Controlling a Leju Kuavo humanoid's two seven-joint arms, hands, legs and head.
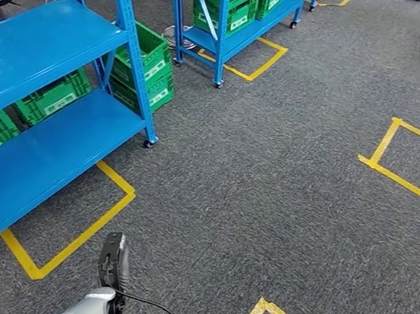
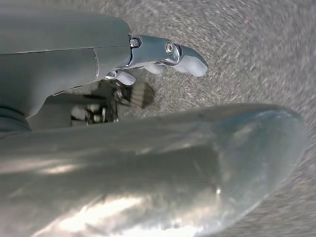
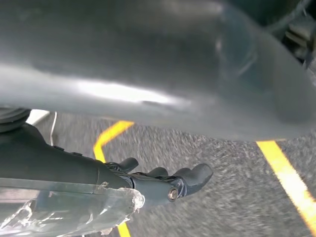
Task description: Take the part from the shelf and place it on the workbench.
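Note:
My right hand (image 3: 164, 185) hangs over the grey carpet with its dark fingers stretched almost straight. Crinkled clear plastic lies at its wrist, and the hand holds nothing. My left hand (image 2: 160, 57) also hangs above the carpet, fingers apart and slightly bent, with nothing in it. My left forearm (image 1: 96, 305) comes in at the bottom of the head view. The blue shelf (image 1: 33, 149) stands to the left, and its two visible boards are bare.
Green crates (image 1: 149, 68) sit behind and under the blue shelf, and more fill a second blue rack (image 1: 238, 14) further back. Yellow tape squares (image 1: 68, 243) mark the carpet, one at the right (image 1: 405, 159). Open carpet stretches ahead and to the right.

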